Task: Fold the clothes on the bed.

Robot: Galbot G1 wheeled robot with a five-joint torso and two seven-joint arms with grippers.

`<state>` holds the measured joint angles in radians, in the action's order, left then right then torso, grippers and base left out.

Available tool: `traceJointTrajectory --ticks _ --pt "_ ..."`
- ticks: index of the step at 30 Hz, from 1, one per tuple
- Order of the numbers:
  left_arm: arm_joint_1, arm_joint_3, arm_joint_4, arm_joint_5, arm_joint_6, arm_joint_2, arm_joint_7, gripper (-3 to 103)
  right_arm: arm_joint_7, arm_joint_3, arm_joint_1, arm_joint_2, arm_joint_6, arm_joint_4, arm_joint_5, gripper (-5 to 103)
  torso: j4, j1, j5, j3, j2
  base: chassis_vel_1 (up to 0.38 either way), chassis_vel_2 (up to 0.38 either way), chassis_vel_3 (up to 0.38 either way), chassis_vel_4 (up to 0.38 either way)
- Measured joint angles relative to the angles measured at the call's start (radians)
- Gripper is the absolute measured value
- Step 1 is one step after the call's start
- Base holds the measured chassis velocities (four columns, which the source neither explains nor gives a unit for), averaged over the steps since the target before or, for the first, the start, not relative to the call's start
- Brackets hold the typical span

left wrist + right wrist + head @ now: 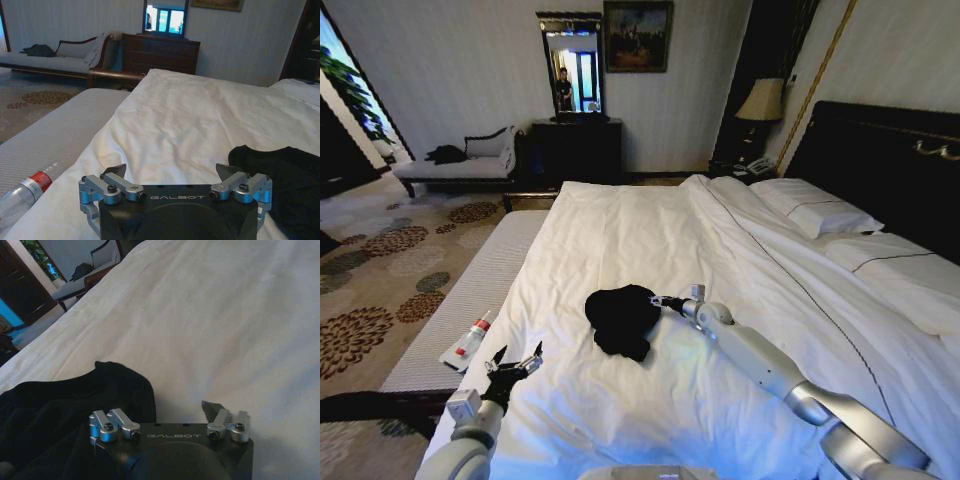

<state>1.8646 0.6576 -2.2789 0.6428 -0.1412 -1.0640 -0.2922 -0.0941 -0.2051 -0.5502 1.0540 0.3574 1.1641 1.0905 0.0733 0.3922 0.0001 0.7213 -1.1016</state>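
Black T-shirt (622, 318), bunched on bed (620, 240) — right hand (658, 302) agape at its edge, gripping nothing; left hand (515, 365) agape, empty — hem-first pinch advised.

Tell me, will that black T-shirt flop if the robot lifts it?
Probably yes. The black T-shirt lies crumpled in soft folds on the bed, so it likely droops and stretches. It looks thin, so likely light. The right tool sits at its edge.

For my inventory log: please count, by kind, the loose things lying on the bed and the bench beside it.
Black T-shirt, bunched on the duvet: 1
Plastic bottle with red label, on the bench: 1
White pillows at the headboard: 2
Total: 4
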Motion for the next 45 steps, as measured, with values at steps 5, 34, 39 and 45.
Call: traceJointTrajectory --ticks 5,34,39,45 --pt "0.000 -0.013 0.005 -0.009 0.000 -0.003 0.000 100 0.000 0.010 -0.002 -0.006 -0.012 -0.001 -0.001 59 0.0002 0.000 -0.0001 0.000 0.000 0.000 0.000 0.000 0.000" --pt "-0.060 -0.047 0.057 0.008 -0.010 0.005 -0.004 100 -0.003 0.017 -0.026 -0.009 -0.006 0.073 -0.006 0 0.0000 0.000 -0.0001 0.000 0.000 0.000 0.000 0.000 0.000" --pt "-0.139 -0.062 0.083 0.091 -0.029 0.041 -0.021 100 0.008 0.025 -0.031 -0.030 -0.006 0.108 0.005 0 0.0001 0.000 -0.0001 0.000 0.000 0.000 0.000 0.000 0.000" --pt "-0.267 -0.123 0.140 0.195 -0.055 0.085 -0.036 100 0.013 0.027 -0.036 -0.044 -0.005 0.120 0.009 0 0.0003 0.000 -0.0002 0.000 0.000 0.000 0.000 0.000 0.000"
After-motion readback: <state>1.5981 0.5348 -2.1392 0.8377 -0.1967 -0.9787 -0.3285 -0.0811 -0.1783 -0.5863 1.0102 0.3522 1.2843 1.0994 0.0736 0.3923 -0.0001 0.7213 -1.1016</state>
